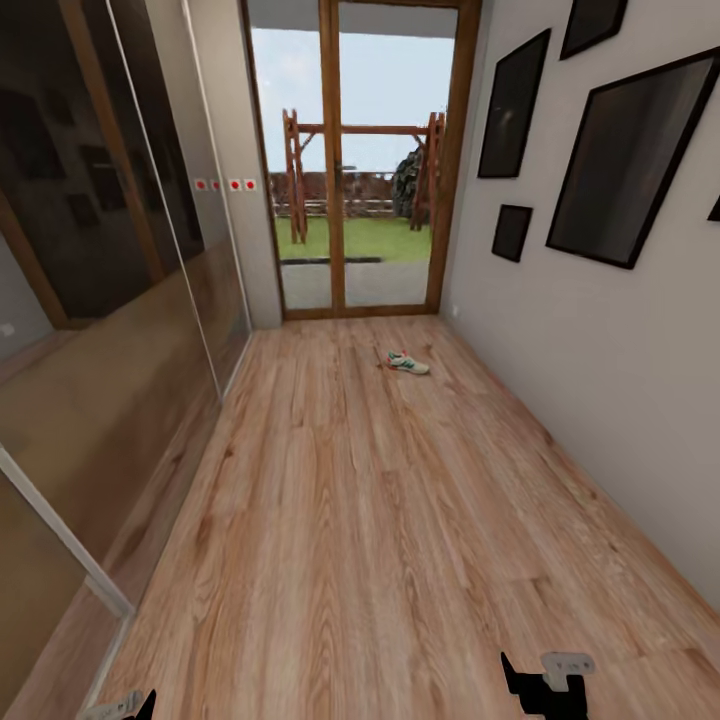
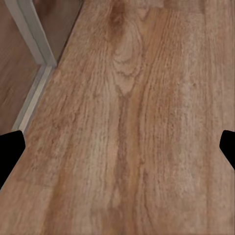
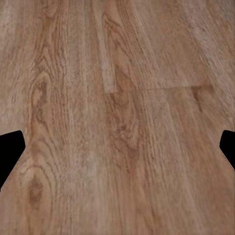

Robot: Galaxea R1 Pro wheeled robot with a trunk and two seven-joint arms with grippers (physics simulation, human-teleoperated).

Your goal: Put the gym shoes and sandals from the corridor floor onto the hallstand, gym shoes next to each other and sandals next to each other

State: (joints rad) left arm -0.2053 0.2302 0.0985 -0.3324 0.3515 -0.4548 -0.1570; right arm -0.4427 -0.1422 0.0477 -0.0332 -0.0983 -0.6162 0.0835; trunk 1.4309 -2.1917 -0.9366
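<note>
One gym shoe, white with green stripes, lies on its own on the corridor floor far ahead, close to the glass door. The sandals and the hallstand are out of view. My left gripper and right gripper hang low at the near edge of the head view, far from the shoe. In the left wrist view the left gripper is open over bare planks. In the right wrist view the right gripper is open too, with its dark fingertips spread wide and nothing between them.
Mirrored sliding wardrobe doors run along the left, and their floor rail passes near the left gripper. A white wall with dark picture frames closes the right side. A wood-framed glass door ends the corridor.
</note>
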